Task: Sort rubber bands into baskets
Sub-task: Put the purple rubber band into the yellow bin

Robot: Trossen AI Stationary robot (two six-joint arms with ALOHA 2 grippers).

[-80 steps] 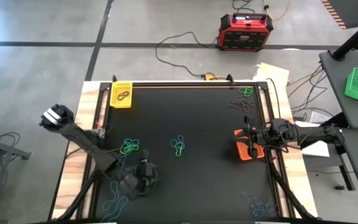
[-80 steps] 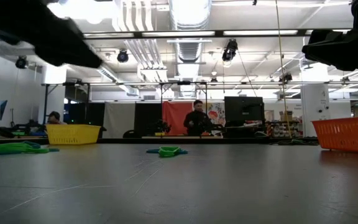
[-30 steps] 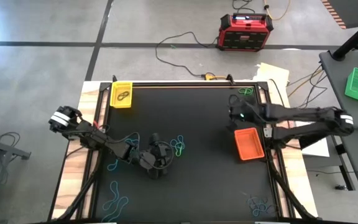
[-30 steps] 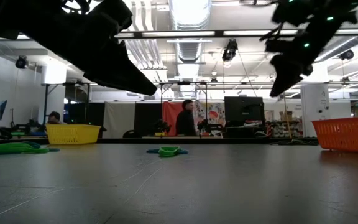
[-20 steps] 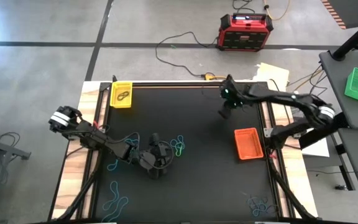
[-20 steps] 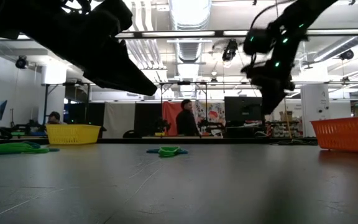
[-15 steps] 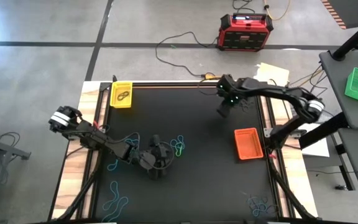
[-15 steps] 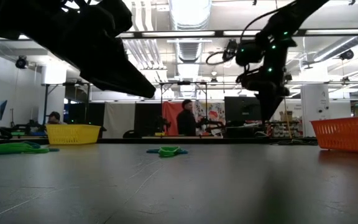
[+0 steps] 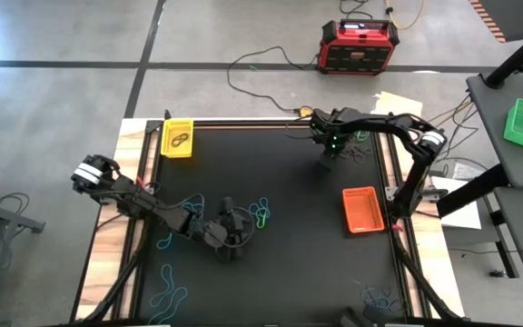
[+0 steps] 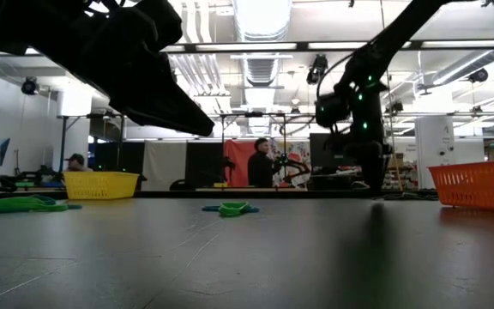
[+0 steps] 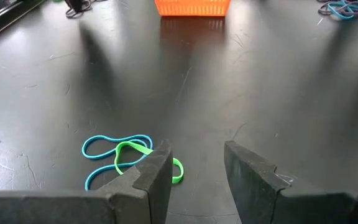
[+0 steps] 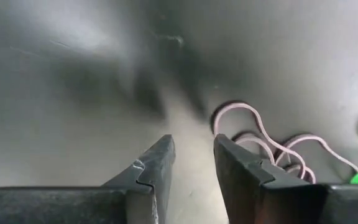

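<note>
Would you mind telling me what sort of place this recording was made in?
Most likely a large robotics lab or workshop hall: exposed ceiling ducts and strip lights overhead, a bare concrete floor with trailing cables, and a person at workstations with a monitor beyond the table.

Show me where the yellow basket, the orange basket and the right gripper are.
yellow basket (image 9: pixel 178 139), high view, its floor.
orange basket (image 9: pixel 363 210), high view, its floor.
right gripper (image 12: pixel 191 163), right wrist view, between its parted fingertips.

Grey concrete floor (image 9: pixel 62 100), red and black box (image 9: pixel 359 45), ceiling lights (image 10: pixel 256 17)
</note>
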